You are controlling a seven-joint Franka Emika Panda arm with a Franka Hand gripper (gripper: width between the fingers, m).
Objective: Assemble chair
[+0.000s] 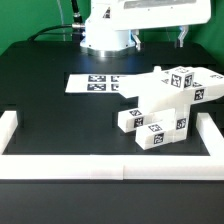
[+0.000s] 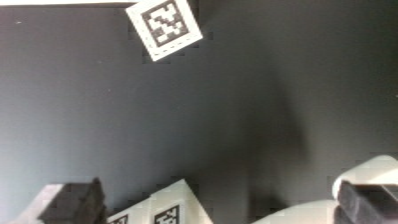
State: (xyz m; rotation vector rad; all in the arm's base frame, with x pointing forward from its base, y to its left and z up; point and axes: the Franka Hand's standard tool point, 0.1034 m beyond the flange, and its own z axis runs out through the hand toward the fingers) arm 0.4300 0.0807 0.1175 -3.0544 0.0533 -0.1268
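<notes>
Sitting toward four o'clock on the black table (image 1: 60,110) in the exterior view, the chair (image 1: 170,100) is a cluster of white tagged blocks, joined or at least touching; how firmly they are fixed I cannot tell. Its long axis runs from about eight o'clock, where the lowest blocks lie near the white border rail (image 1: 110,165), up to two o'clock. The robot arm (image 1: 130,20) stands at twelve o'clock, and both fingers of the pincer show there. In the wrist view two dark fingertips sit well apart with white parts and bare table between, so the pincer is released and carries nothing. The chair lies below it, toward six o'clock. The marker board (image 1: 95,83) lies at ten o'clock of the chair. As I judge it, the coming move is a descent toward the upper blocks.
</notes>
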